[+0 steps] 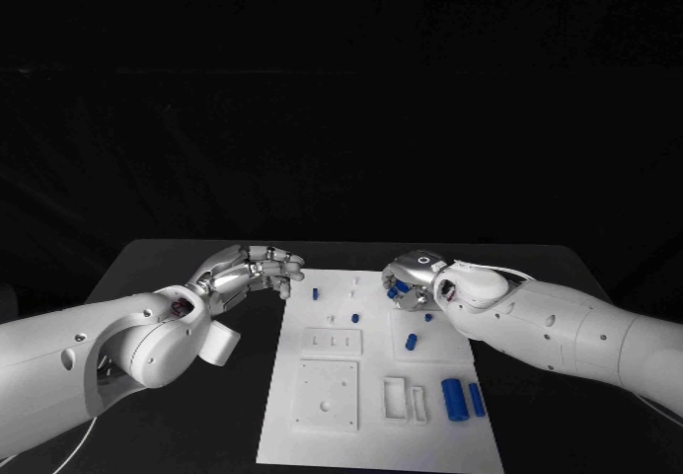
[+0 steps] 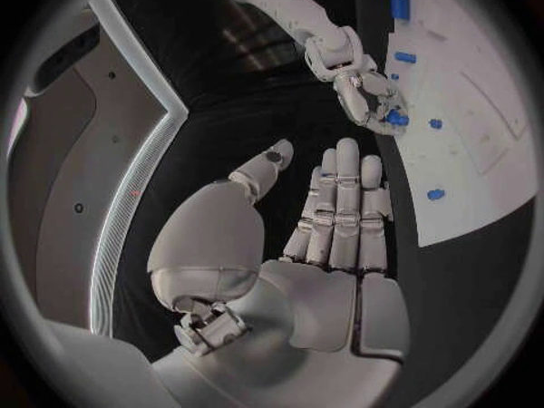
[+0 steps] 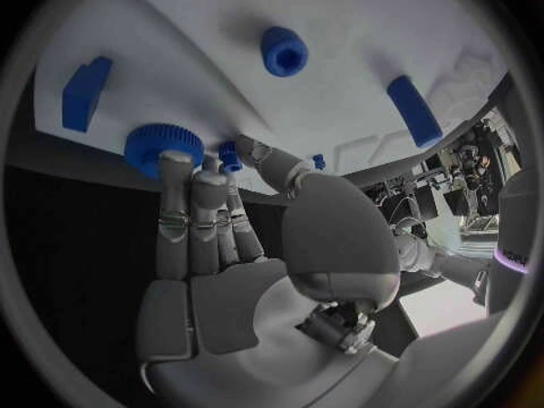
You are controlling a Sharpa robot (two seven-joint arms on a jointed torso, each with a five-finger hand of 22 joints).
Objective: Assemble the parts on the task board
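Right wrist view: the glossy silver right hand (image 3: 244, 272) has a small ribbed blue part (image 3: 230, 155) at its fingertips (gripped or not, can't tell), a toothed blue gear (image 3: 162, 145) just beside them on the smooth white task board (image 3: 374, 54); left hand (image 1: 254, 272) hovers empty, fingers loosely apart, off the board's edge over the matte black worktop (image 1: 171, 267).

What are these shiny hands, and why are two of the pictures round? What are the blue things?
It is a robot with two white arms, each ending in a silver hand. The square picture comes from a camera on its head, looking down at a black table. The round pictures come from cameras at its wrists, just behind each hand. On the table lies a white task board with small blue parts on it. The left hand hovers beside the board and holds nothing. The right hand is over the board's far end, its fingertips at a blue toothed wheel and a small blue peg. It does not grip the wheel yet; whether it grips the peg, I cannot tell.
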